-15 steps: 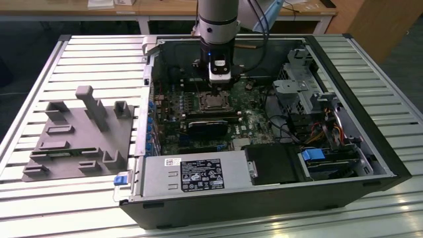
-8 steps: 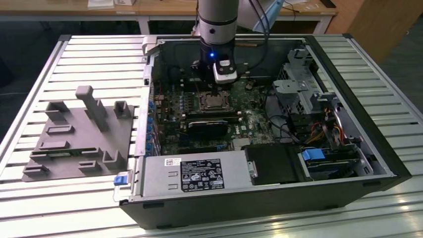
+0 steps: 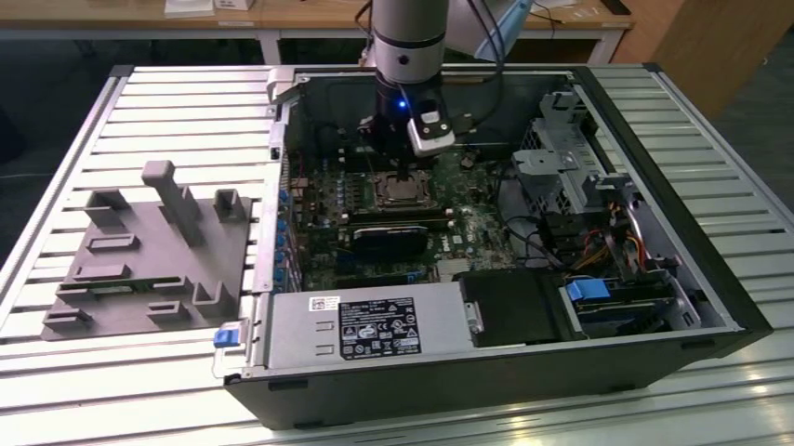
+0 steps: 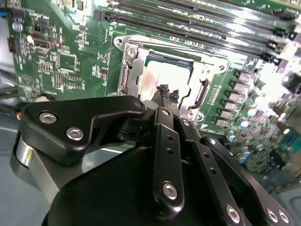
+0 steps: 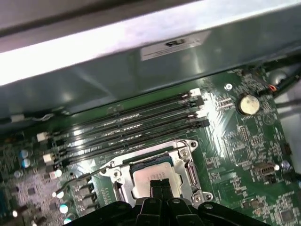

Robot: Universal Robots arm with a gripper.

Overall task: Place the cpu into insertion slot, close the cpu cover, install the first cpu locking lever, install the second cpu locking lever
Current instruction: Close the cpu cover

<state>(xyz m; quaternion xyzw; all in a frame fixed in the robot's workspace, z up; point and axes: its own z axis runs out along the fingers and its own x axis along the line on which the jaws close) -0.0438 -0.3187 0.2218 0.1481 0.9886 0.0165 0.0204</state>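
Gripper (image 4: 168, 92) has its two fingers pinched together with nothing between them as far as I can see, and the tips are parked right over the near edge of the cpu (image 4: 162, 75), either touching it or a hair above, can't tell which. The cpu is already sitting in the insertion slot (image 4: 123, 77) on the green motherboard (image 4: 61, 61), just beside the long black memory slots (image 5: 127, 127), so I'd call step one done. The cpu cover (image 4: 134, 68) looks like it's lying flat around the chip, silver frame on all sides and the metal top showing through the window, so I'd say it's down or very nearly. Levers are the iffy part: in the first wrist view a thin metal rod (image 5: 82, 177) sticks out sideways from a corner of the socket, and my guess is that's a locking lever not latched yet. In the exterior view the arm (image 3: 407, 37) comes straight down into the open case (image 3: 496, 381). Roughly halfway, both levers likely left.
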